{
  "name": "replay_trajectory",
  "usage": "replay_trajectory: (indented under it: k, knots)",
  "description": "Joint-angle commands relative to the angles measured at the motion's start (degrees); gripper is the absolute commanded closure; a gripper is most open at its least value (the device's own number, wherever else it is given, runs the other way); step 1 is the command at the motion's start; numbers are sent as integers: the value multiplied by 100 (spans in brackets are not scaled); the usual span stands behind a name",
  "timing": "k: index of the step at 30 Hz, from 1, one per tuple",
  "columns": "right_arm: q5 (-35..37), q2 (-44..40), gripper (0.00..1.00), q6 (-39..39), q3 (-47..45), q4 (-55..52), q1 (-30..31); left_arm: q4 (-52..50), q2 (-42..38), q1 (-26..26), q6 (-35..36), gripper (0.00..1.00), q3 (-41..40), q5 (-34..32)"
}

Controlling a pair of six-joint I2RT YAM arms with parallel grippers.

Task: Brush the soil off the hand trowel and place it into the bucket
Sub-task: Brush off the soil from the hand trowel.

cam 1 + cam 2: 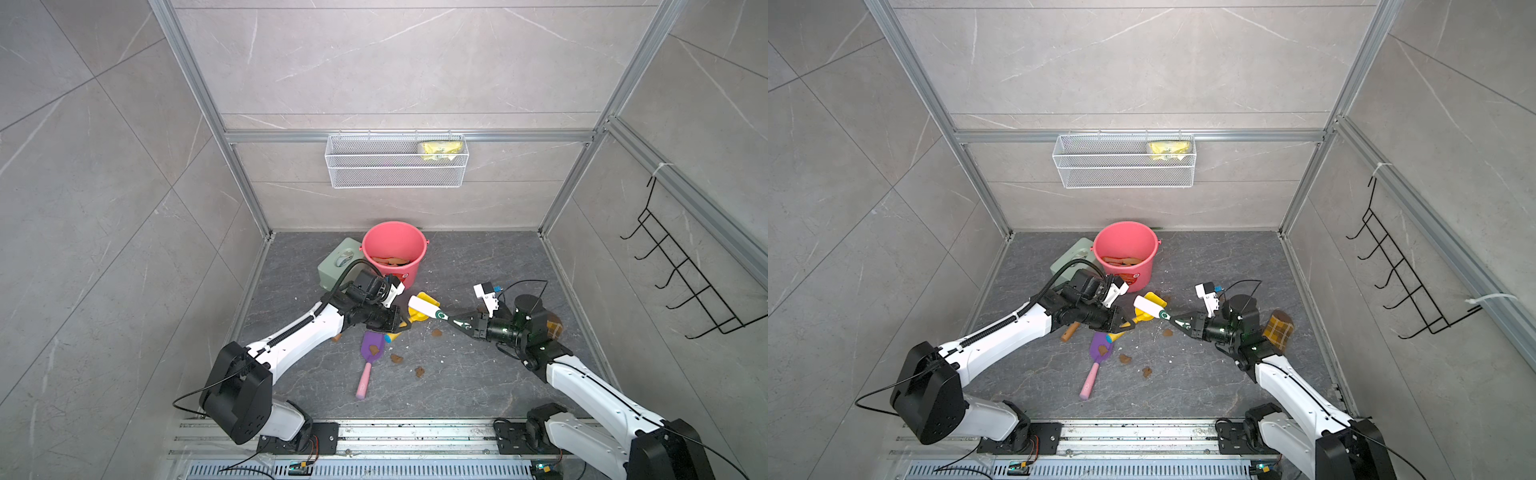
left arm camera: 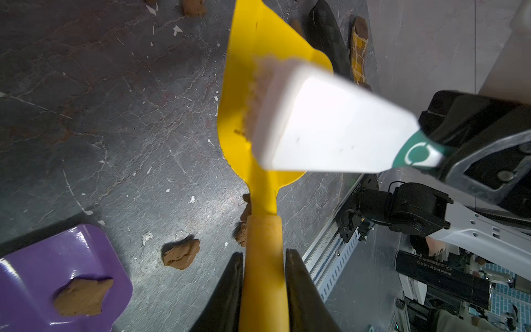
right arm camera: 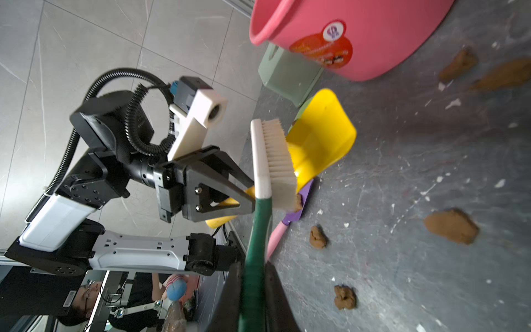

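My left gripper (image 2: 263, 254) is shut on the orange-yellow handle of the yellow hand trowel (image 2: 244, 86), holding it a little above the floor in front of the bucket (image 1: 394, 245). My right gripper (image 3: 253, 266) is shut on the green handle of a white-backed brush (image 3: 275, 161). The brush's bristles are above the trowel's blade (image 3: 321, 135), not touching it. In both top views the two grippers (image 1: 401, 322) (image 1: 463, 323) face each other across the trowel (image 1: 1154, 298). Brown soil lumps (image 1: 436, 332) (image 3: 451, 225) lie scattered on the dark floor. The coral-pink bucket (image 1: 1125, 245) stands upright with brown pieces inside.
A purple toy shovel (image 1: 371, 347) with a pink handle lies under the left gripper, a soil lump (image 2: 83, 296) on its blade. A sage-green tissue box (image 1: 336, 264) stands left of the bucket. A brown plaid item (image 1: 1279, 330) sits by the right arm. A wire basket (image 1: 397, 162) hangs on the back wall.
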Motion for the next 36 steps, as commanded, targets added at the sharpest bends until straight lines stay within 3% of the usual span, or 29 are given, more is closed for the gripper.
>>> replay_trajectory:
  k: [1,4,9,12,15,18,22,25,36]
  knots:
    - [166,213,100,46,-167,321,38,269,-89,5,72,100,163,72]
    - [149,391,100,-231,-30,84,-91,244,-152,5,52,100,137,91]
    - [-149,448,100,-484,359,-327,-1071,129,-297,16,66,100,40,59]
    - [-172,311,100,-645,568,-539,-1270,20,-333,68,62,100,47,50]
    - [90,-17,100,-1139,708,-1074,-1262,-157,-320,174,55,100,95,90]
    - [871,-508,100,-2058,901,-2237,-1125,-392,-333,334,63,100,176,199]
    - [2124,-1077,100,-3027,1063,-3132,-564,-874,-407,554,54,100,419,376]
    - [3147,-1273,100,-3560,1113,-3432,240,-1401,-386,694,37,100,751,609]
    - [5516,-1188,100,-4709,925,-3099,2693,-2709,-435,1001,-195,100,1936,1179]
